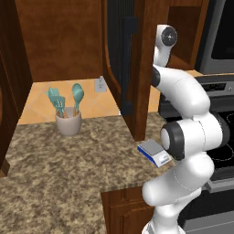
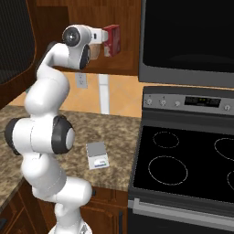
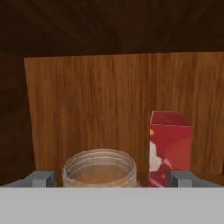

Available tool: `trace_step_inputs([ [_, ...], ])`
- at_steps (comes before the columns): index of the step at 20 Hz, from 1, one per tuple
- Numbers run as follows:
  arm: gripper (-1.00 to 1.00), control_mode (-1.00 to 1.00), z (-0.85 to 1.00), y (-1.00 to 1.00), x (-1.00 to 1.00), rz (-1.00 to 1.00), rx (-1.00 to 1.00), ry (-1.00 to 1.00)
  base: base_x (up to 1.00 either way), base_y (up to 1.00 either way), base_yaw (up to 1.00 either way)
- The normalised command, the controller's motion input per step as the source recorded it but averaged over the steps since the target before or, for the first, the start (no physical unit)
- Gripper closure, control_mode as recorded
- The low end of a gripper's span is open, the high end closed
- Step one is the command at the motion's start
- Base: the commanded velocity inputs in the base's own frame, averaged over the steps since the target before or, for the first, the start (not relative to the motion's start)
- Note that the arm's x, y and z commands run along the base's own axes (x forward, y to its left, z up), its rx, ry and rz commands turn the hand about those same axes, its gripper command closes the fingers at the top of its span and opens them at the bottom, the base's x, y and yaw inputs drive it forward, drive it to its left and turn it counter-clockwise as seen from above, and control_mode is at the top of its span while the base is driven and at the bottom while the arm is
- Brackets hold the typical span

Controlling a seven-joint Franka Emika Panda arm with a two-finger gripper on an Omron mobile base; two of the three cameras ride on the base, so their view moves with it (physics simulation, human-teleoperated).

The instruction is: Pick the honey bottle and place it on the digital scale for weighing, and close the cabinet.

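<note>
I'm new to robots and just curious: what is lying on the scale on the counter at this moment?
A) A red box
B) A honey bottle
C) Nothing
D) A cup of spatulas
C: the scale has a bare top in both base views; the bottle sits up in the cabinet between the open gripper's fingers, beside the red box.

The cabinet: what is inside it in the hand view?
Inside the cabinet stand the honey bottle, between the open gripper's fingers, and a red box beside it. The bottle's lower body is cut off from view.
</note>
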Motion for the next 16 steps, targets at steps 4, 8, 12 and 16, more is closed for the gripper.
trace_step_inputs([
  [4,-1.0,-1.0,0.0,0.29,0.11,0.0,0.0,0.0,0.0,0.0,0.0],
  [8,-1.0,-1.0,0.0,0.07,0.04,0.0,-0.01,0.0,0.0,0.0,0.0],
  [12,-1.0,-1.0,-0.04,0.0,0.21,0.0,0.0,0.03,0.0,0.0,0.0],
  [16,1.0,-1.0,-0.33,0.0,0.24,0.0,0.0,0.08,0.0,0.0,0.0],
])
